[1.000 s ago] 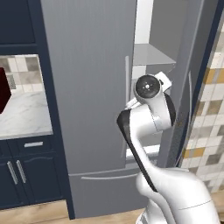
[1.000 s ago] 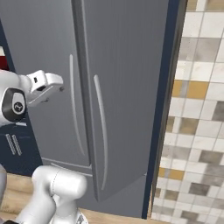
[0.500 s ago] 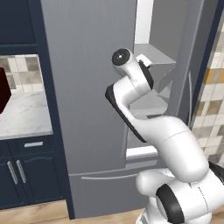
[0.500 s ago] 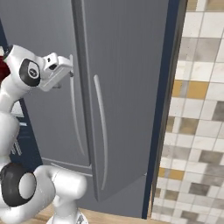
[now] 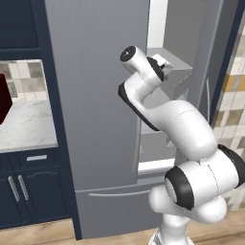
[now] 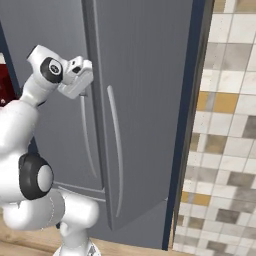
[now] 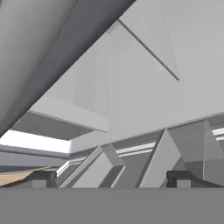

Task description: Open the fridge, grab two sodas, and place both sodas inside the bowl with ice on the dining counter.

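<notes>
Item 1, nearest: pincer [image 7: 111,177], jaws spread wide, holding nothing, raised at the gap of the fridge [image 5: 95,95]; the hand [image 6: 75,77] sits just beside the edge of the half-open right door [image 6: 145,100].

Item 2: fridge, the first thing of the task, directly ahead at 12 o'clock. Left door shut; right door swung partly out, its long handle [image 6: 116,150] along its free edge. Pale interior and grey shelves [image 7: 131,148] visible past the fingertips. No bottles can be made out inside from here.

Risk: the opening looks narrow for the elbow [image 5: 167,119]. Reaching deeper may knock the arm on the door edge or push the door back shut. Going in tilted, the wide jaws could catch a shelf lip.

Item 3: marble table [image 5: 24,127] with navy cabinets [image 5: 28,191] at 9 o'clock, a dark red object [image 5: 4,98] at its far left.

Item 4: tiled wall [image 6: 225,125] at 3 o'clock, limiting how far the door can swing.
</notes>
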